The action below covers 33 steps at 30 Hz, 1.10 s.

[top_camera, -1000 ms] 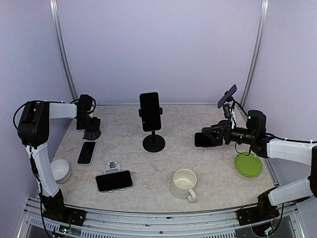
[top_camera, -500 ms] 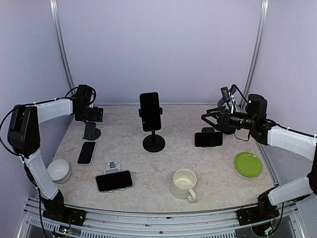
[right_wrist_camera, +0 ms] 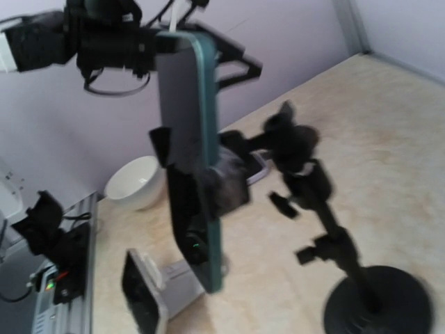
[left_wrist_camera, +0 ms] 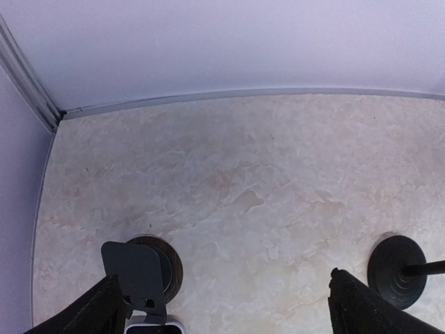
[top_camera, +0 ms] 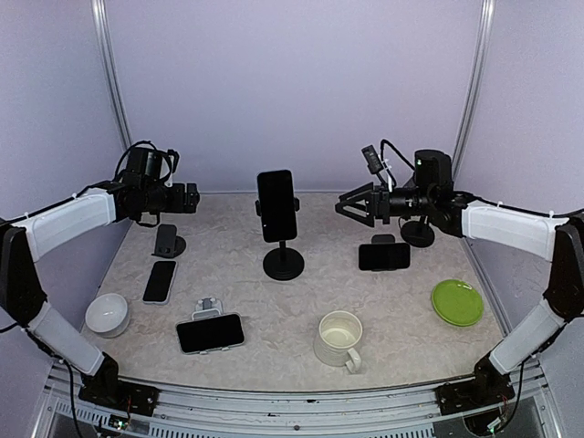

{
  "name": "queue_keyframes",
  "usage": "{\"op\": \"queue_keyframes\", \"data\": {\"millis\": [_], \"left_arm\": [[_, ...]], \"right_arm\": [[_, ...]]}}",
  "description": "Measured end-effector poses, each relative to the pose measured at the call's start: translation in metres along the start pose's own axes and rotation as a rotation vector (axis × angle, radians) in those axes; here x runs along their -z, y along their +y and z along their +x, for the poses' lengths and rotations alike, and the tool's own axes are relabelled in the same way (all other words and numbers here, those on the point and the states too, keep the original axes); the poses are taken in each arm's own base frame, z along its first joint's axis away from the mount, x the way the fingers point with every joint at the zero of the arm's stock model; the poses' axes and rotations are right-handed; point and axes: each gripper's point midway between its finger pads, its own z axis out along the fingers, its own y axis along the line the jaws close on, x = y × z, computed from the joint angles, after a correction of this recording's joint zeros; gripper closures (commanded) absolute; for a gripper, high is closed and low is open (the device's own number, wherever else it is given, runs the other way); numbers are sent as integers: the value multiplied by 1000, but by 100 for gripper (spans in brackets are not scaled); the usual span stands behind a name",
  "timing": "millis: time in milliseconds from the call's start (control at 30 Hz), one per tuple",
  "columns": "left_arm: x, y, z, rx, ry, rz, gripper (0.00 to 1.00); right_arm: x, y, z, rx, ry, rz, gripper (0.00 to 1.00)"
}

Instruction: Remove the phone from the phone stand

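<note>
A black phone [top_camera: 276,204] stands upright in the clamp of a black phone stand [top_camera: 283,264] at the middle of the table. In the right wrist view the phone [right_wrist_camera: 189,125] shows edge-on with a teal rim, and the phone stand's [right_wrist_camera: 379,303] jointed arm rises from its round base. My right gripper [top_camera: 349,206] hangs open in the air to the phone's right, pointing at it and apart from it. My left gripper [top_camera: 185,198] hovers open and empty at the back left, with its fingertips [left_wrist_camera: 356,306] above the table.
An empty small stand [left_wrist_camera: 139,268] and a flat phone [top_camera: 160,280] lie under the left arm. Near the front stand a phone on a white stand [top_camera: 210,331], a white bowl [top_camera: 108,313] and a mug [top_camera: 339,338]. On the right are another propped phone [top_camera: 384,256], a green plate [top_camera: 457,302] and a back stand [top_camera: 418,233].
My right gripper has risen higher in the air and swung left toward the middle phone. My left gripper has opened, risen from the small stand and turned toward the middle.
</note>
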Motion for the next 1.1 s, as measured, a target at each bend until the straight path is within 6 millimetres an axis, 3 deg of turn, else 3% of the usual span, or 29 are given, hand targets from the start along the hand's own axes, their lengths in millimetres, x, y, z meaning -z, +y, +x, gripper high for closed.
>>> {"op": "queue_keyframes", "data": {"millis": [167, 300, 733, 1100], "left_arm": [[27, -13, -23, 9, -92, 60, 1], [36, -23, -22, -1, -106, 96, 1], [36, -30, -8, -14, -81, 139, 1], [34, -33, -5, -15, -82, 152, 1]], "right_arm": [[-31, 8, 7, -19, 54, -93, 19], [-51, 9, 10, -27, 83, -139, 22], [-86, 8, 9, 9, 122, -271, 37], [-99, 9, -4, 56, 143, -312, 51]]}}
